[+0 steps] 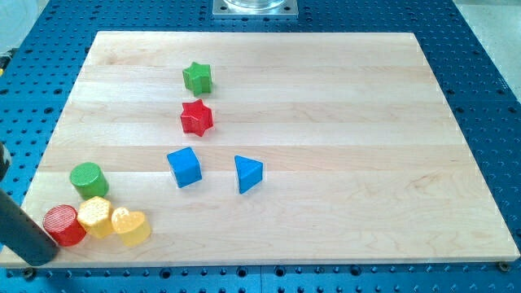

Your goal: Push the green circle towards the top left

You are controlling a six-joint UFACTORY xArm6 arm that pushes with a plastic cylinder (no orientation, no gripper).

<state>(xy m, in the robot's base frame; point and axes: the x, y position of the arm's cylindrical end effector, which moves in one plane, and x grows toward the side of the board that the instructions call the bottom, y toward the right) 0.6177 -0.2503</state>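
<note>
My tip [45,254] sits at the counter's [342,220] bottom-left corner, touching or just beside the red cylinder [64,225]; this rod end effector has nothing to open or close and holds nothing. The green circle [89,180] stands just above, near the left edge, touching the yellow hexagon [95,216], with the yellow heart [130,227] alongside. Toward the view's top, bare wood. The green star [197,77], red star [196,118], blue cube [185,167] and blue triangle [247,173] lie well apart, mid-counter.
</note>
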